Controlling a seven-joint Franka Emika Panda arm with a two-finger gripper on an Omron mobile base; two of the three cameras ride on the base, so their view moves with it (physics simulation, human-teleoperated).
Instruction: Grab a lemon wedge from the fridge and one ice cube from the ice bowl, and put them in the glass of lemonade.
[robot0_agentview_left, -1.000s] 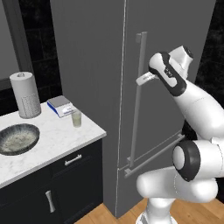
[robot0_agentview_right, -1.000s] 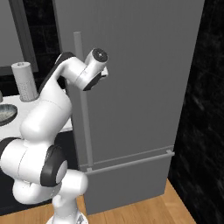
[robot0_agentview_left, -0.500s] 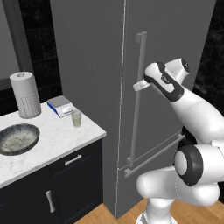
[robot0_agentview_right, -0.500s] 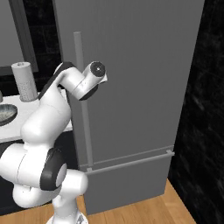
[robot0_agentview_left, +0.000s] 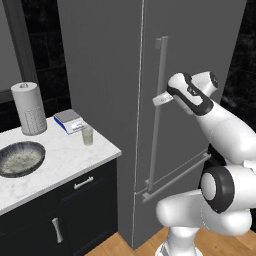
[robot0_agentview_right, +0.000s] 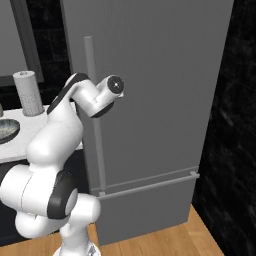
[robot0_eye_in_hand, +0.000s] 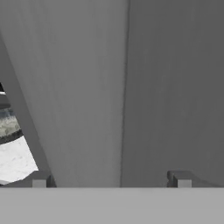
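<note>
The tall grey fridge (robot0_agentview_left: 195, 60) stands shut, so the lemon wedge is hidden. My gripper (robot0_agentview_left: 161, 99) is level with the middle of the long vertical bar handle (robot0_agentview_left: 158, 115) and right at it. In the hand view the gripper (robot0_eye_in_hand: 110, 179) is open, its fingertips (robot0_eye_in_hand: 39, 180) far apart and facing the grey door with the bar handle between them. On the marble counter (robot0_agentview_left: 60, 165) to the left stands the small glass of lemonade (robot0_agentview_left: 88, 135). The dark speckled ice bowl (robot0_agentview_left: 20, 158) lies further left, apart from the gripper.
A paper towel roll (robot0_agentview_left: 31, 108) and a small blue-and-white box (robot0_agentview_left: 70, 121) stand at the back of the counter. Dark cabinets (robot0_agentview_left: 75, 210) sit below it. A black wall (robot0_agentview_right: 235, 125) flanks the fridge on the right, above a wooden floor (robot0_agentview_right: 165, 240).
The arm's elbow has dropped and the wrist has turned. The hand has sunk slightly along the fridge handle. The gripper has stayed open; the counter things have not moved.
</note>
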